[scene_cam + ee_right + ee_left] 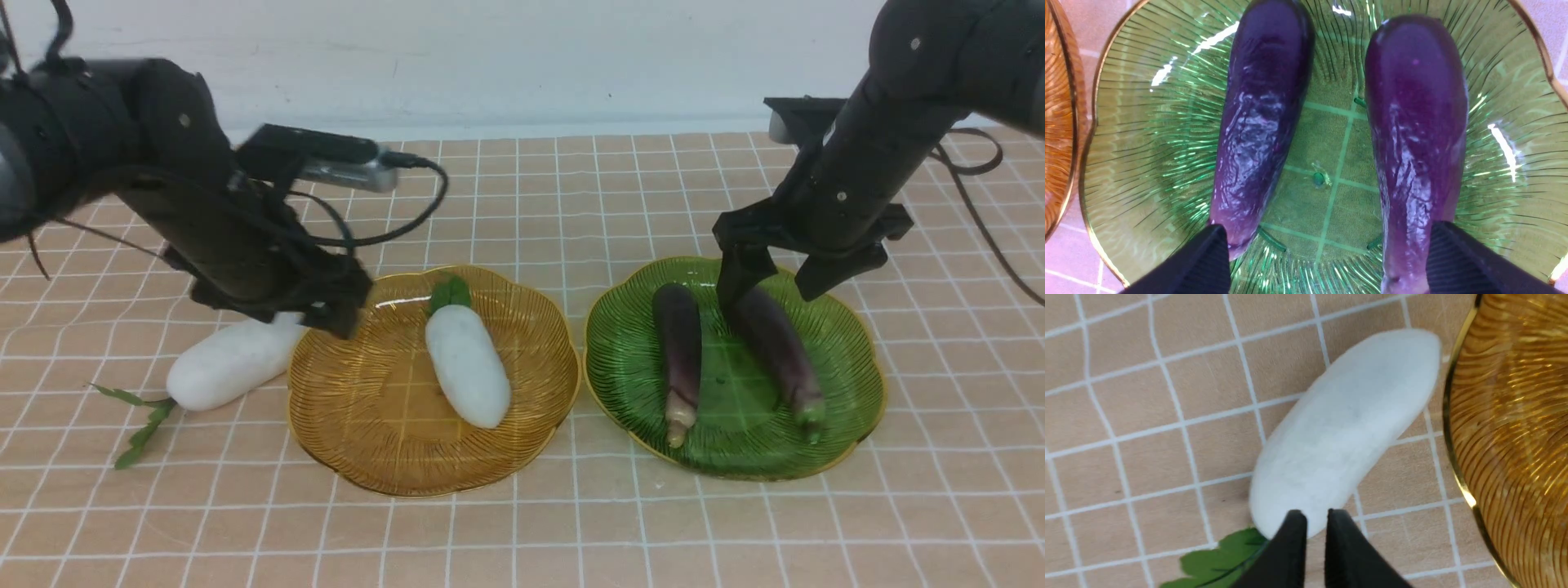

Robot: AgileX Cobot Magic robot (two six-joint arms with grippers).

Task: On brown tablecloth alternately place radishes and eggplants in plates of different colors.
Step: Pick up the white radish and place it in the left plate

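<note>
White radish (233, 359) on brown tablecloth (522, 204), just left of amber plate (367, 408) | long axis slants, leaves away from plate | left pincer (1312, 516) nearly closed, empty, above it; left arm nearer | right pincer (771, 296) open astride an eggplant (780, 351)

left arm (163, 131): matte black, pale screws; right arm (882, 147): alike; cables (445, 194): black; jaws: ribbed black

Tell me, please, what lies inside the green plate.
In the green plate lie the left eggplant and the right eggplant; the open right tool straddles the right one, covering its far end.
</note>
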